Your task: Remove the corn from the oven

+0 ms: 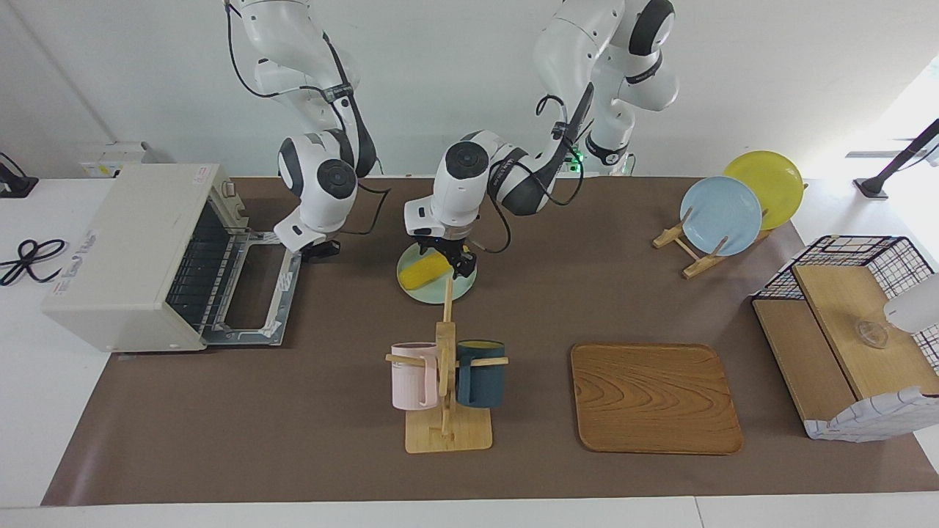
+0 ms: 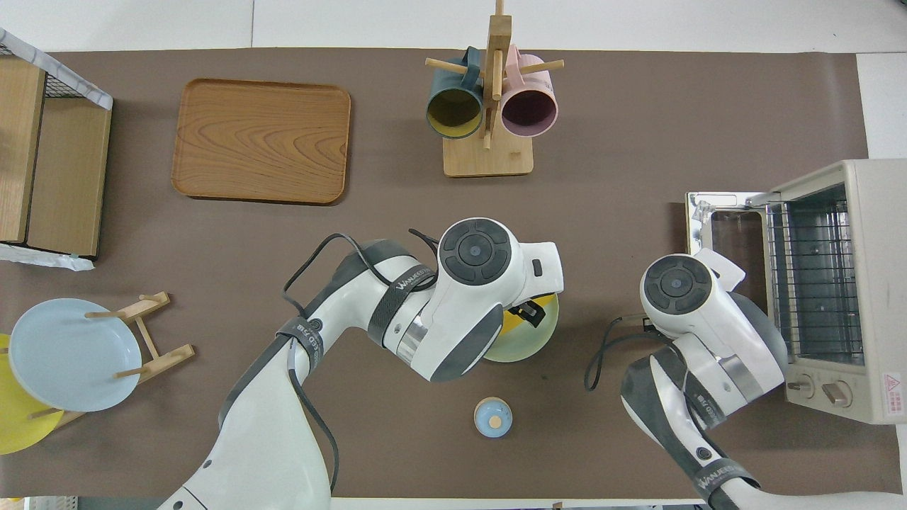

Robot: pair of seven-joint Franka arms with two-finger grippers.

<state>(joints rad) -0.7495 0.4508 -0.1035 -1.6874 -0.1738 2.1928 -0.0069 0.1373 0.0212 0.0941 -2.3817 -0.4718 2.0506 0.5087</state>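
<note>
The yellow corn point(image 1: 424, 273) lies on a pale green plate point(image 1: 440, 293) in the middle of the table, outside the oven point(image 1: 125, 249). The oven's door point(image 1: 253, 293) hangs open and its rack looks bare. My left gripper point(image 1: 446, 258) is down over the corn's end nearest the left arm, open. Whether it touches the cob I cannot tell. In the overhead view the left hand covers most of the corn point(image 2: 523, 320) and plate point(image 2: 528, 347). My right gripper point(image 1: 320, 251) is shut and waits by the door's corner nearest the robots.
A mug rack point(image 1: 446, 381) with a pink and a dark blue mug stands farther from the robots than the plate. A wooden tray point(image 1: 655, 397), a plate stand point(image 1: 722, 214) and a wire basket point(image 1: 851, 330) fill the left arm's end. A small blue knob-topped lid point(image 2: 492, 416) sits nearer the robots.
</note>
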